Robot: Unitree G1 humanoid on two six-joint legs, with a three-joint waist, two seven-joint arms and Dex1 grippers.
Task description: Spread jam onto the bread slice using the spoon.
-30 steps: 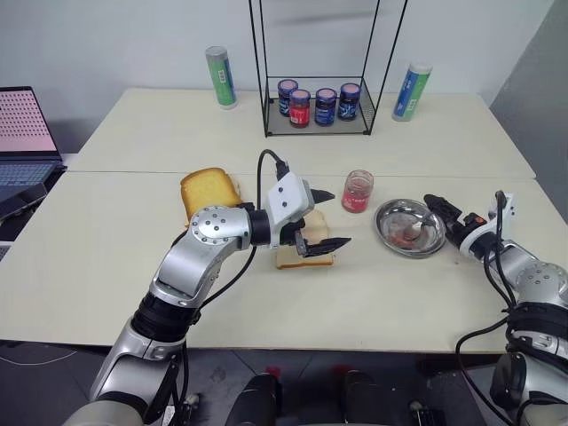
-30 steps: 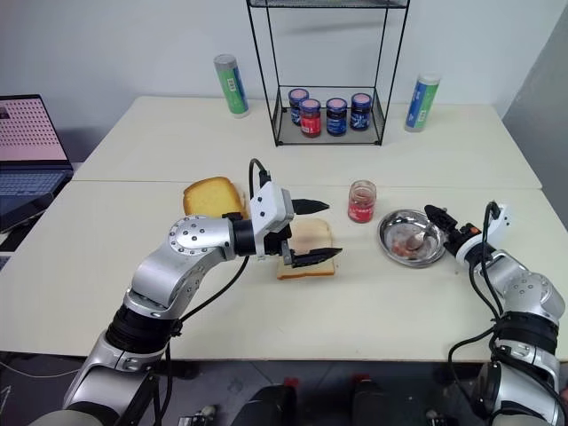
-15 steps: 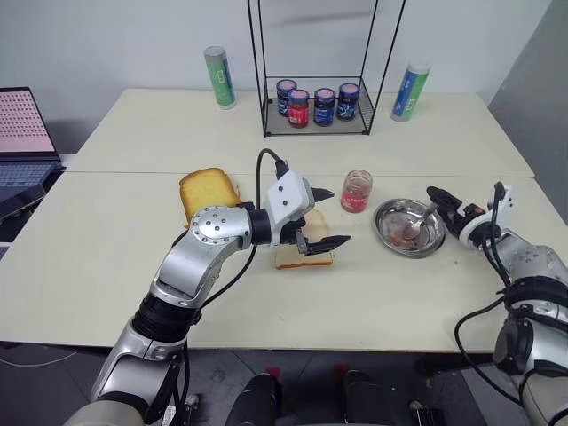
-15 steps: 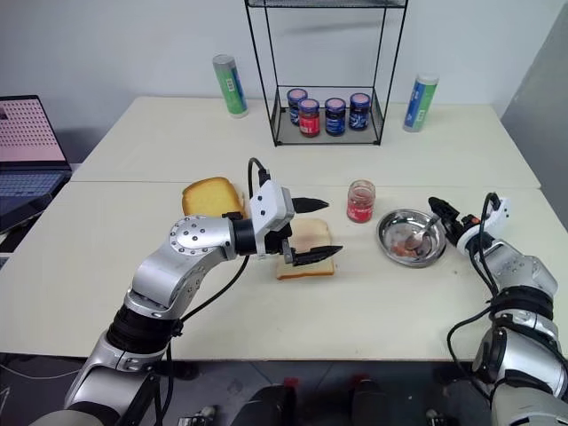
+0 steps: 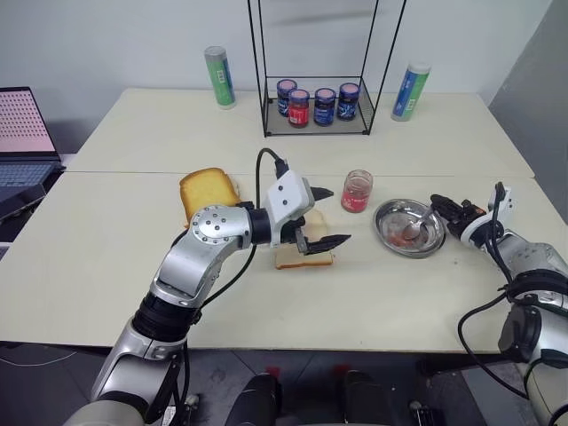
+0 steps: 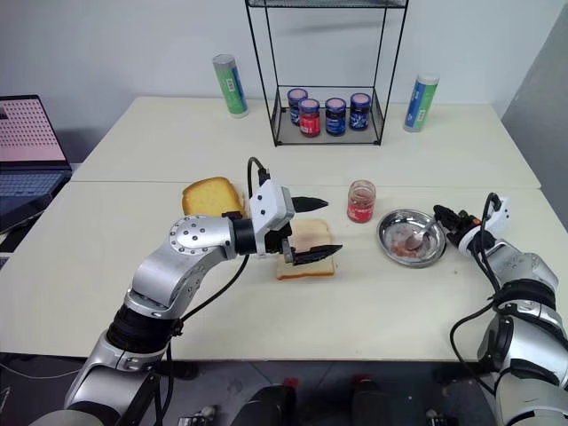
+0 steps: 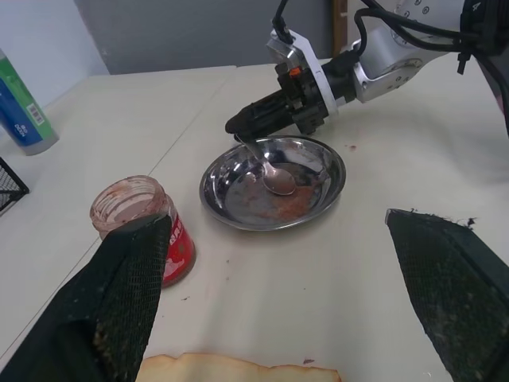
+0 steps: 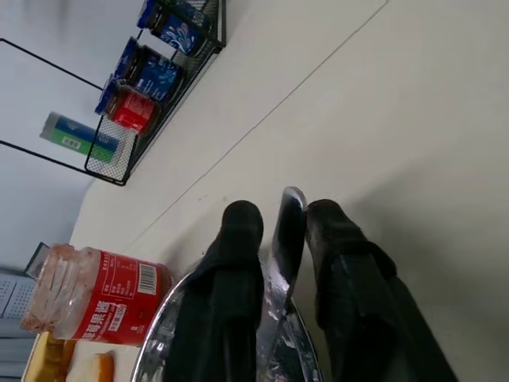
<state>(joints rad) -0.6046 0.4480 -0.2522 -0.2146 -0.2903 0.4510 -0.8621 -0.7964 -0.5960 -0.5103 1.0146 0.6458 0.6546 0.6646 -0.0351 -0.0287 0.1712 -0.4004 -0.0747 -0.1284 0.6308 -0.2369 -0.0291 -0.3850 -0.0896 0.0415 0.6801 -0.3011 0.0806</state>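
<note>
A: What sits on the tabletop (image 5: 106,266), biggest things first?

B: A tall black wire rack (image 5: 317,67) stands at the far side with four dark-lidded jars (image 5: 317,103) in its base, and a green and blue canister (image 5: 219,77) on either side of it. A laptop (image 5: 22,133) is at the robot's far left. Nearer in lies a thick golden toast piece (image 5: 208,190), and just right of it the bread slice (image 5: 305,257), pale and flat, partly under the left arm.

A: And the left end effector (image 5: 324,216)?

B: It hangs above the bread slice, pointing right, its two black fingers spread wide with nothing between them.

A: Where is the jam (image 5: 357,192)?

B: In a small clear jar with no lid, between the bread slice and the round steel dish (image 5: 409,228). The dish bottom is smeared red.

A: The spoon (image 7: 267,169)?

B: Its bowl rests in the dish, the handle rising over the right rim. The right end effector (image 8: 280,225) is closing on that handle; the wrist view shows the metal between both fingers, not yet pinched.
</note>
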